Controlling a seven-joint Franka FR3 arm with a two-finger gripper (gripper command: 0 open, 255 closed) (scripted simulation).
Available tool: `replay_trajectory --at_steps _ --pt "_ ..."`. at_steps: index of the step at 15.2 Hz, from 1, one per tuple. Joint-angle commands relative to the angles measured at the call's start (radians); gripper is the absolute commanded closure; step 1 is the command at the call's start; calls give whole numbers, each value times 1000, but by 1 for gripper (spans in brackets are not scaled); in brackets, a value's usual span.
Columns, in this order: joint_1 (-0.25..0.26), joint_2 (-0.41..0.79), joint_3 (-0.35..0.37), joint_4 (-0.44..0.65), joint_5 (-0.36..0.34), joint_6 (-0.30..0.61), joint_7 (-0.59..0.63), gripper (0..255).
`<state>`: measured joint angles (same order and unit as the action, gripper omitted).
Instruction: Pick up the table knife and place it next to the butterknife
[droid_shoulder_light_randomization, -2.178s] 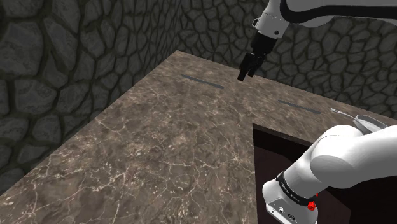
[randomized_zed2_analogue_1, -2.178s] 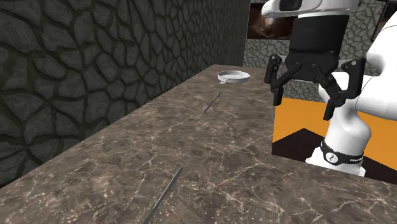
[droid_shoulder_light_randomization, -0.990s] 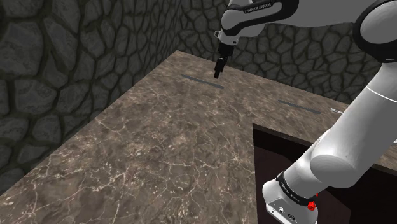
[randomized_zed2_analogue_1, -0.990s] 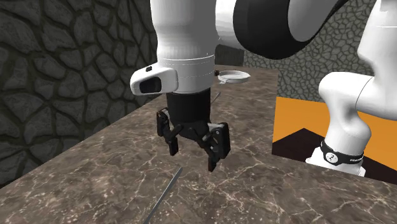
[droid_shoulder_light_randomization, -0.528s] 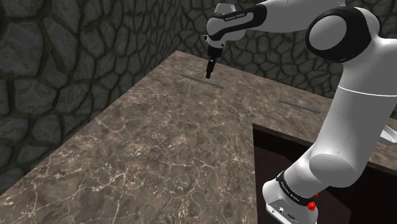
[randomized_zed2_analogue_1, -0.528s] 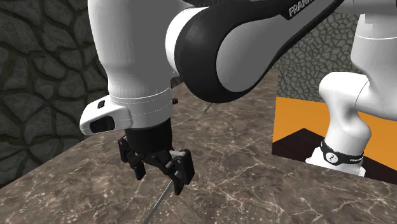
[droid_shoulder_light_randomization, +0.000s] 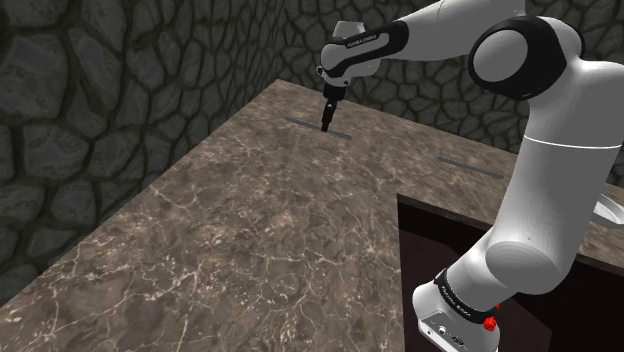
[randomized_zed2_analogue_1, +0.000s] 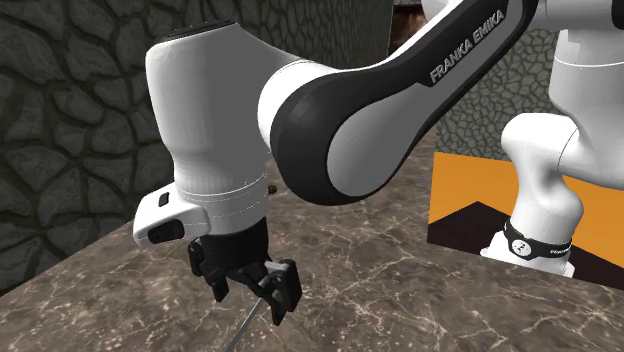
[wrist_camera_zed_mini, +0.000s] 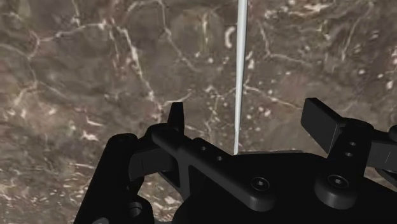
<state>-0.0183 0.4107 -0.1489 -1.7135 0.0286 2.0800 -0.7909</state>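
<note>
Over the table knife (wrist_camera_zed_mini: 240, 70), the claw (wrist_camera_zed_mini: 248, 118) gapes.

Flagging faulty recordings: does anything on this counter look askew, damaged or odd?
Nothing stands out. The table knife and the butterknife both lie flat on the marbled counter, well apart, nothing spilled or broken. The gripper hangs open over the table knife, one finger on each side.

My black gripper (droid_shoulder_light_randomization: 326, 124) hangs over a slim grey table knife (droid_shoulder_light_randomization: 342, 133); a slim grey butterknife (droid_shoulder_light_randomization: 470, 166) lies at four o'clock.
</note>
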Motion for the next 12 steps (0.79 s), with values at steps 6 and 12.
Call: replay_trajectory --at_steps 6,12 --pt "0 0 0 -4 0 5 0 0" --pt "0 0 0 -4 0 5 0 255"
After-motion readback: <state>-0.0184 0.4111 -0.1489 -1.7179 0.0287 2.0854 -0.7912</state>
